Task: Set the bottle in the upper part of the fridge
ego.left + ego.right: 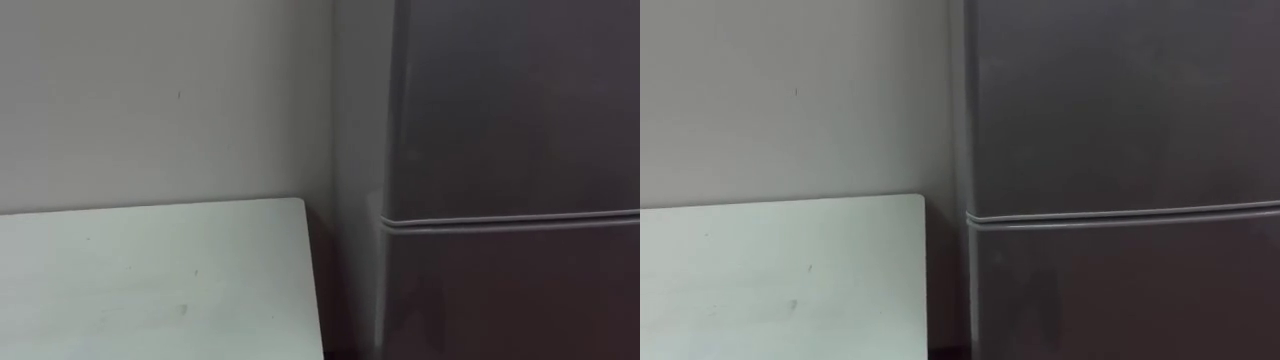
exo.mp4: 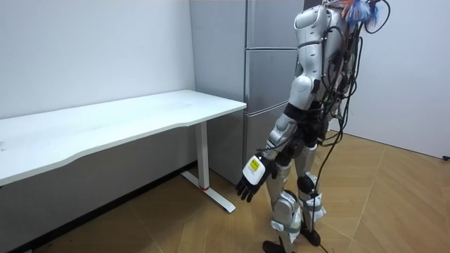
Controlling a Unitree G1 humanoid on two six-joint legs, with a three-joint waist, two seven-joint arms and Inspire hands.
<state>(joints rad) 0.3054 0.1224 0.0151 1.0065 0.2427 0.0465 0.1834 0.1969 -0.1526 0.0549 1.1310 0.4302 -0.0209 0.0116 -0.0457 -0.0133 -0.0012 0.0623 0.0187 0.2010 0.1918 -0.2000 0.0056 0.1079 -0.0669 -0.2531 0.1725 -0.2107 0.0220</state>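
Observation:
The grey fridge [image 1: 520, 100] stands right in front of me with all three doors shut. A seam [image 1: 510, 220] separates each door from the next. In the room view I stand close to the fridge [image 2: 271, 77], facing it. My left hand [image 2: 252, 179] hangs at my side at thigh height, fingers relaxed and holding nothing.
A white table [image 1: 150, 280] stands against the wall to the left of the fridge, its top bare; its right end [image 2: 211, 105] nearly reaches the fridge's side. Open wooden floor [image 2: 394, 204] lies behind me.

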